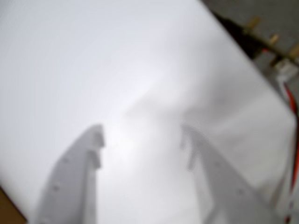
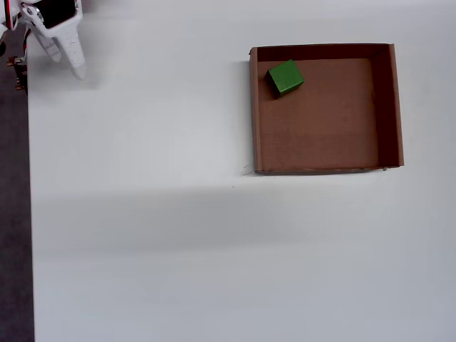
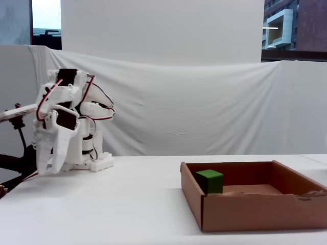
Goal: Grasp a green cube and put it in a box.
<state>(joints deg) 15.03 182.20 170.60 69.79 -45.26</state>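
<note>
Already the green cube (image 2: 286,78) sits inside the box (image 2: 385,107) near a corner, well apart from the gripper (image 1: 142,149), whose jaws hang spread and empty, so little can go wrong unless the arm swings back and knocks the box.

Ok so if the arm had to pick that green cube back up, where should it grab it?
Probably from straight above, closing on two opposite side faces of the green cube. It sits rotated in the box corner near two walls, so turn the gripper to match and keep fingers clear.

white table (image 2: 178,235), draped white backdrop (image 3: 204,112)
</note>
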